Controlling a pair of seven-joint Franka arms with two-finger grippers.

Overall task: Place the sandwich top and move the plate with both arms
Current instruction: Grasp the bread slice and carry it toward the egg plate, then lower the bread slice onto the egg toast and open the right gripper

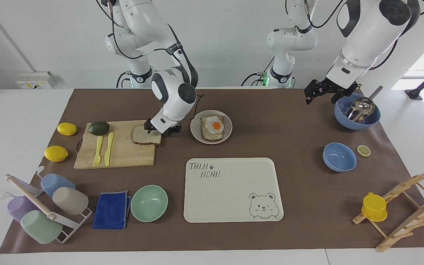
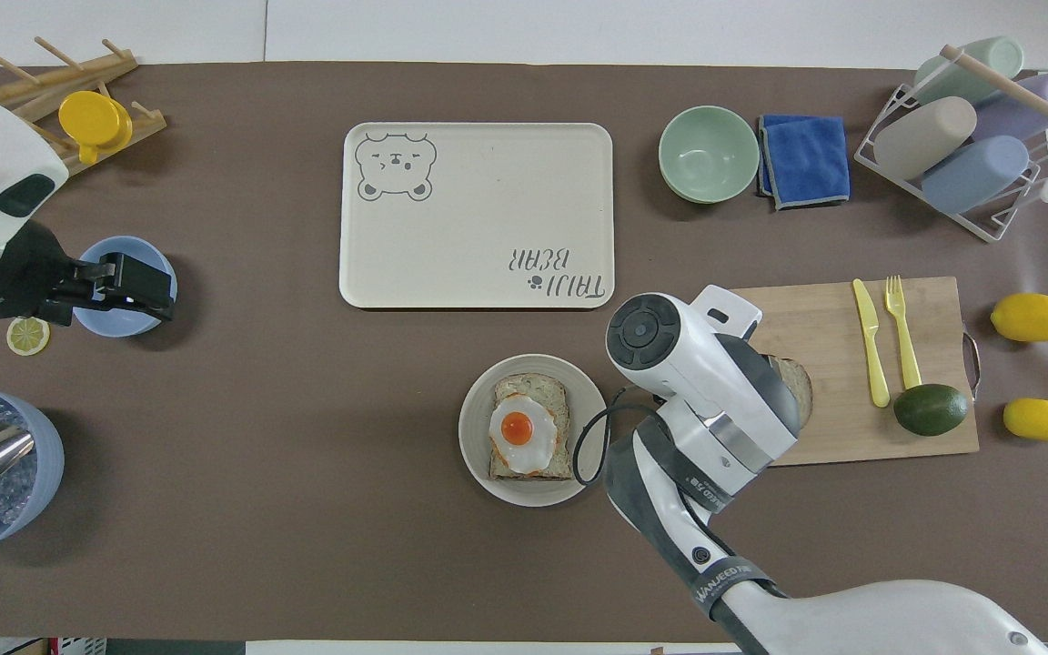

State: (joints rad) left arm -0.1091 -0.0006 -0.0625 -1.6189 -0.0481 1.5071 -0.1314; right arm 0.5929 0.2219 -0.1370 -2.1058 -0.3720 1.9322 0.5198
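Note:
The sandwich top (image 1: 144, 136), a plain speckled bread slice, lies on the wooden cutting board (image 1: 123, 154) at the board's end beside the plate. Only its edge (image 2: 799, 387) shows in the overhead view. The plate (image 1: 194, 131) holds a bread slice with a fried egg (image 1: 214, 127), also seen from overhead (image 2: 524, 432). My right gripper (image 1: 162, 129) is low at the sandwich top's edge beside the plate, fingers open. My left gripper (image 1: 326, 94) waits open in the air.
A cream bear tray (image 1: 230, 191) lies farther from the robots than the plate (image 2: 474, 437). A yellow knife and fork (image 1: 103, 149), an avocado (image 1: 98, 127), two lemons, a mint bowl (image 1: 149, 203), a blue cloth, a cup rack, a small blue bowl (image 1: 339, 157) and a wooden rack stand around.

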